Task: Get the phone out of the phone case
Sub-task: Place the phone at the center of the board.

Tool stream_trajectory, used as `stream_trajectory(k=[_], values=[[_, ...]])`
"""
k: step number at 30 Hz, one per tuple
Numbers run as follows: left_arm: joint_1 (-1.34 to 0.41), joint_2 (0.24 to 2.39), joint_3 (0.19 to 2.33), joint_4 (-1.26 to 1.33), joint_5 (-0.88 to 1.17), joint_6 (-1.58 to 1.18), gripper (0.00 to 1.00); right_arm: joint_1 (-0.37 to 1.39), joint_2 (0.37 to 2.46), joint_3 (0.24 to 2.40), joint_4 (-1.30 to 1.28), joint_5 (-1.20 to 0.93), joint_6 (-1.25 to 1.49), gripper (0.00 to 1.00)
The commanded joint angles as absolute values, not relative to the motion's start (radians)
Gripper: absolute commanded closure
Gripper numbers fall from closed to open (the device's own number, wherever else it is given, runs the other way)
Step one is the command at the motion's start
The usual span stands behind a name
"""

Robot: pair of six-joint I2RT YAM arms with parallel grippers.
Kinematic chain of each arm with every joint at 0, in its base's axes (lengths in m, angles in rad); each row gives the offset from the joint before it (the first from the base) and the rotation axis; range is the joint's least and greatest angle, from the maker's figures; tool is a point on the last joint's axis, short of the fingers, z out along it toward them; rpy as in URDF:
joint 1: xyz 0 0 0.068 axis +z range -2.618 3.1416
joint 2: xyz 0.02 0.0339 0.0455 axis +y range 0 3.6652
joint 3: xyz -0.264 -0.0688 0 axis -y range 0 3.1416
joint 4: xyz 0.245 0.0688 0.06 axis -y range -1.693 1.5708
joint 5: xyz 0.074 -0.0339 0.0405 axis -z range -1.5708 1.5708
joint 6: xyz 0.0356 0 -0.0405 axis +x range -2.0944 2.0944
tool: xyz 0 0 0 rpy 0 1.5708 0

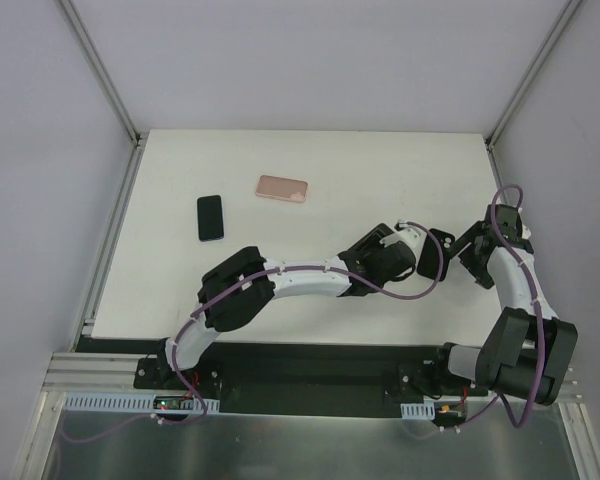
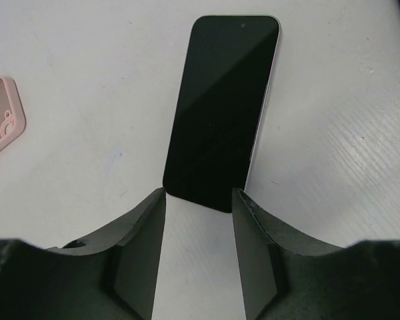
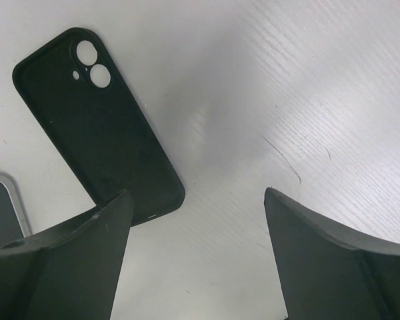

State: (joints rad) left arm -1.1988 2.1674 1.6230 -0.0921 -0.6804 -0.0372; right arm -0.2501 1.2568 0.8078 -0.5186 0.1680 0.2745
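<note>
Judging from overhead, the separation looks done: the phone (image 1: 210,217) lies bare and flat on the table (image 1: 380,170), with the phone case (image 1: 283,188) empty and well apart to its right. Nothing seems left but a check. My left gripper (image 2: 200,200) has its fingers parted with nothing clamped; my right gripper (image 3: 197,200) stands wide and empty. I count the phone, its black case, a pink case, another flat black object, two grippers.

Left arm (image 1: 305,277) and right arm (image 1: 517,275): white links, black joints, purple cables (image 1: 408,293)
</note>
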Motion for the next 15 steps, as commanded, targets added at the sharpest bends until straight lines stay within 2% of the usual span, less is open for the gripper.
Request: stream_trajectory(k=[1,7,12,15], values=[[-1.206,2.128,1.641,-0.106,-0.673,-0.055,0.56,-0.259,1.223,0.839,-0.564,0.163,0.253,0.18],[-1.18,1.993,1.576,-0.118,-0.601,-0.11,0.42,-0.255,1.169,0.838,-0.578,0.132,0.219,0.17],[-1.102,1.847,1.479,-0.149,-0.505,-0.161,0.39,-0.223,1.091,0.856,-0.646,0.198,0.17,0.14],[-1.04,1.721,1.39,-0.166,-0.439,-0.199,0.37,-0.181,1.033,0.857,-0.678,0.241,0.149,0.09]])
